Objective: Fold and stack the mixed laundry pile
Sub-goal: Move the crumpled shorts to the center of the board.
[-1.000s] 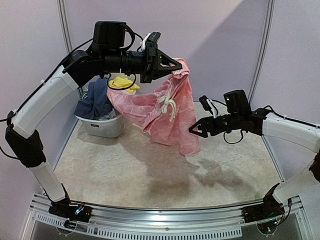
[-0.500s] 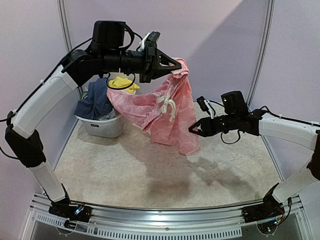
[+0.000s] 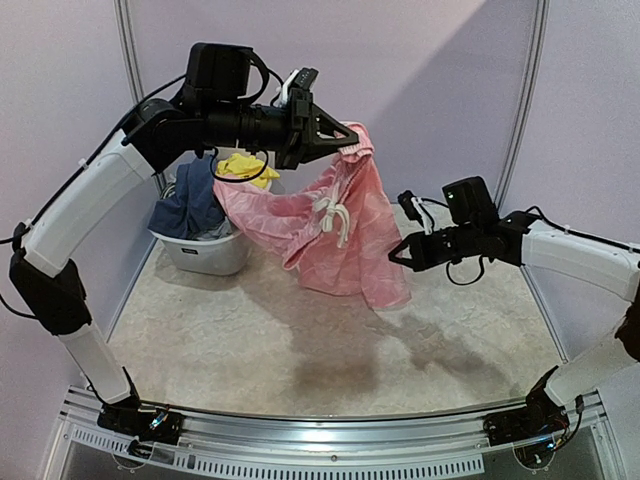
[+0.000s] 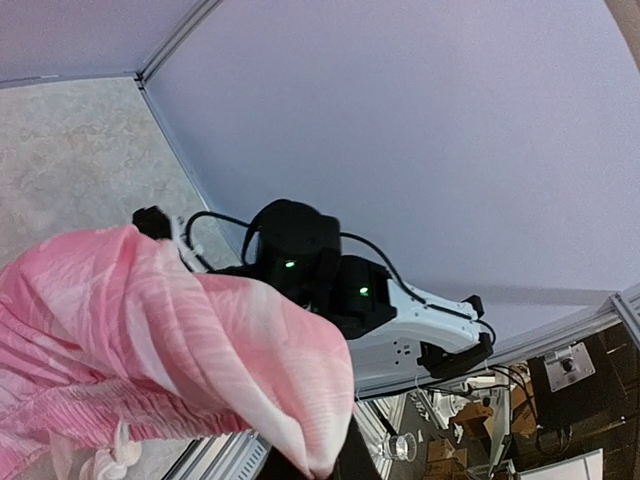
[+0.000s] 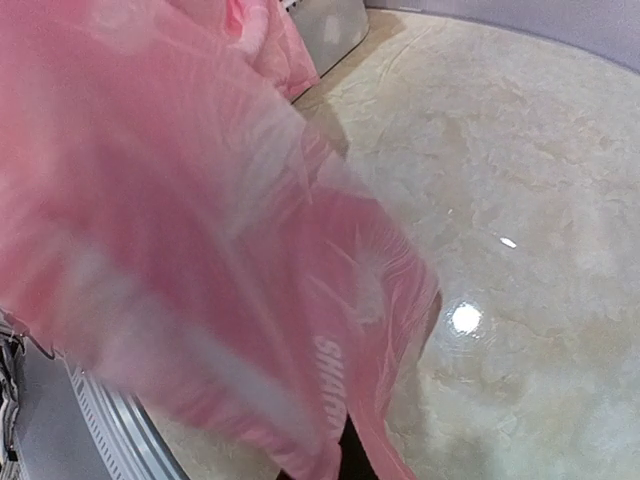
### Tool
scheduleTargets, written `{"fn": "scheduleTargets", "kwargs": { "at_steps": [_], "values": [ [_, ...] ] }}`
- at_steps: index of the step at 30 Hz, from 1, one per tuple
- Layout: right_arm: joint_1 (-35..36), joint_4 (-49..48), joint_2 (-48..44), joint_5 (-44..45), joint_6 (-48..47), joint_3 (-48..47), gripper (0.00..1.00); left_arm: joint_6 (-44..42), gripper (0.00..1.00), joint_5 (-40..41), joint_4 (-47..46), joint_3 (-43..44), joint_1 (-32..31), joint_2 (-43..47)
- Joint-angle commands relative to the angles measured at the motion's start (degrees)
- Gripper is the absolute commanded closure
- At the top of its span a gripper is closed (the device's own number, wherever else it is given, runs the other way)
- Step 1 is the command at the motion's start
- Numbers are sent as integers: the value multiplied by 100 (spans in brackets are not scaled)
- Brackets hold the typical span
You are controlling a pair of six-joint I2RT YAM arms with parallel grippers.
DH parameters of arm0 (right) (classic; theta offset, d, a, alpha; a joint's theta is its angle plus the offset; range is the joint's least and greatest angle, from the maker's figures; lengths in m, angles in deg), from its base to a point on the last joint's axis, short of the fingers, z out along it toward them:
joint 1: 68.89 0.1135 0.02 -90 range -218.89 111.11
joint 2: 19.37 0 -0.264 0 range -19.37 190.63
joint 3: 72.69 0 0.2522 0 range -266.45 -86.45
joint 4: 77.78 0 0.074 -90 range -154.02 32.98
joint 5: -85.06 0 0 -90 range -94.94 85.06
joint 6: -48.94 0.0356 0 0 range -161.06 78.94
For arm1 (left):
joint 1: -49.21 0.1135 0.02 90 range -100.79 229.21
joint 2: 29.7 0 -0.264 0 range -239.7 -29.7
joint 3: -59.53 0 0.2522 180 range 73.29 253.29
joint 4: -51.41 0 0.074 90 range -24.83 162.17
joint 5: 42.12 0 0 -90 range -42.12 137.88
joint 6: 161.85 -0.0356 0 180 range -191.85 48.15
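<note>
A: Broad bare tabletop [image 3: 300, 340] ahead, walled at back and sides. Plenty of room in the middle for spreading.

B: Pink piece [image 3: 340, 235] hanging above it, well off the surface. Rest of the pile [image 3: 195, 205] heaped in the white tub [image 3: 205, 255], back left.

A: Left claw [image 3: 352, 133] clamped on the waistband, high up. Right claw [image 3: 397, 258] closed at the lower side edge, seemingly pinching cloth.

B: Draw apart gently, level the hem, lower flat mid-tabletop, away from the tub. Mind the dangling drawstring [image 3: 332, 212].

The pink garment [image 3: 345, 245] hangs across the far middle, barring the way; the white tub [image 3: 210, 258] blocks the far left; the near tabletop [image 3: 290, 355] lies open.
</note>
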Motion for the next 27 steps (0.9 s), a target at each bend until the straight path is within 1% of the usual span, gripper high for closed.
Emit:
{"fn": "scheduleTargets", "kwargs": {
  "at_steps": [1,5,10,16,19,23,27],
  "values": [
    [37,1006,-521,814,-255,-826,100,-344,100,180,372,253,40,366],
    [30,1847,-760,1289,-489,-1554,100,-411,100,263,496,307,8,434],
    [31,2734,-888,1899,-866,-2510,100,-647,100,422,950,676,-45,448],
    [28,3427,-1039,2488,-1205,-3396,100,-848,100,520,1329,931,-56,553],
    [35,3635,-1133,2666,-1286,-3745,100,-806,100,619,1305,933,-108,615],
    [30,3839,-1275,2877,-1336,-4127,100,-708,100,693,976,985,-365,596],
    [29,4000,-1425,3048,-1392,-4565,100,-696,100,688,778,1319,-705,382]
  ]
}}
